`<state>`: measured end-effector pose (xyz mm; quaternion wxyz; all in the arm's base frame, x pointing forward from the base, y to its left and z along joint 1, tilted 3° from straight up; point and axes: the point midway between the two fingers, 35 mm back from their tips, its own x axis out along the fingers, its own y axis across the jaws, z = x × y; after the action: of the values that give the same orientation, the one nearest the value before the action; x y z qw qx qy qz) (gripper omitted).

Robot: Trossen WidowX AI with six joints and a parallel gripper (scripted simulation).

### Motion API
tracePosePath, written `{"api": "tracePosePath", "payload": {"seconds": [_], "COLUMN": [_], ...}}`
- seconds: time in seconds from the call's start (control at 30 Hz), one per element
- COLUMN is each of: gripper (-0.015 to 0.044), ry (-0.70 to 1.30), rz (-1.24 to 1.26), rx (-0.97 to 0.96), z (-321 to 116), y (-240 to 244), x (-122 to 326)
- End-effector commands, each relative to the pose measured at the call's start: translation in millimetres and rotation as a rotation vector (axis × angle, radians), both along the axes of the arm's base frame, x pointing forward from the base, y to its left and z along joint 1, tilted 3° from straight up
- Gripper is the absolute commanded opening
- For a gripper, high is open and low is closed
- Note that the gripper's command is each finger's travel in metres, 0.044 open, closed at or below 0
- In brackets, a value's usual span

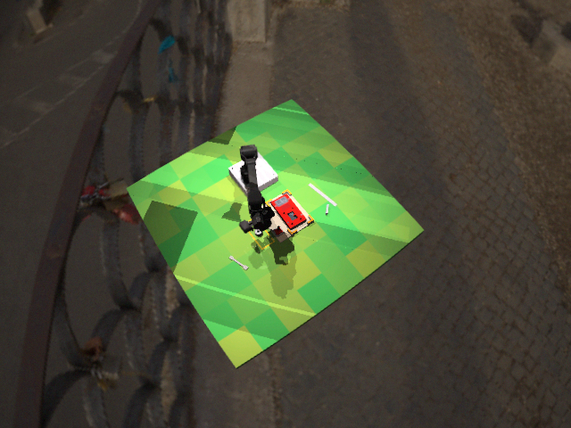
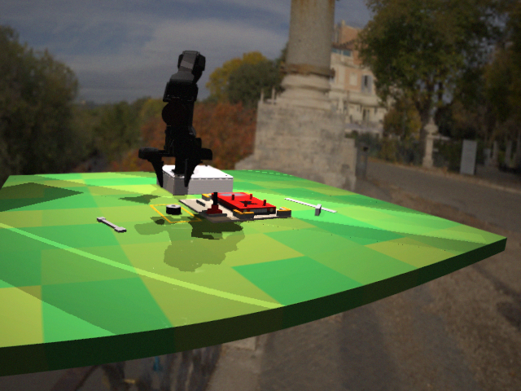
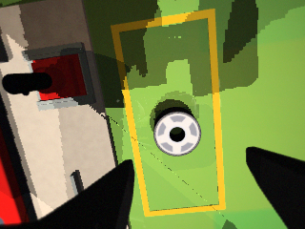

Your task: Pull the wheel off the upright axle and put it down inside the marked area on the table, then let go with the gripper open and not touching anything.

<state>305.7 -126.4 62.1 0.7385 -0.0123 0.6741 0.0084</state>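
Observation:
The wheel (image 1: 259,232) (image 2: 172,209) (image 3: 177,147), black with a white and grey hub, lies flat on the table inside the yellow outline of the marked area (image 2: 159,213) (image 3: 216,95). My gripper (image 2: 172,185) (image 3: 188,160) is open above the wheel, with a gap between it and the wheel in the exterior view. Its fingertips stand wide apart, one on either side of the wheel's place in the wrist view, and hold nothing. The upright black axle (image 2: 215,197) (image 3: 26,82) stands bare on its red base.
A pale board (image 1: 310,220) (image 3: 52,143) carries the axle base and a red plate (image 1: 289,210) (image 2: 248,203) with small posts, beside the marked area. A grey wrench-like piece (image 1: 238,262) (image 2: 111,224) lies at one side, a white strip (image 1: 322,194) beyond the board. The white arm base (image 2: 210,185) stands behind.

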Motion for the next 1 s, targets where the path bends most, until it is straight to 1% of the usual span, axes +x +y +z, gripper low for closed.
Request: {"api": "tracePosePath", "payload": {"seconds": [0.0, 0.07, 0.1, 0.27, 0.97], "gripper": [0.0379, 0.0431, 0.0440, 0.0440, 0.0440], "ry": [0.017, 0.017, 0.018, 0.019, 0.019], "rz": [0.001, 0.002, 0.002, 0.004, 0.004], "rx": [0.008, 0.009, 0.009, 0.012, 0.012], "z": [4, 17, 23, 42, 42], "y": [6, 13, 17, 34, 34], "x": [-15, -34, -44, -87, -89]}}
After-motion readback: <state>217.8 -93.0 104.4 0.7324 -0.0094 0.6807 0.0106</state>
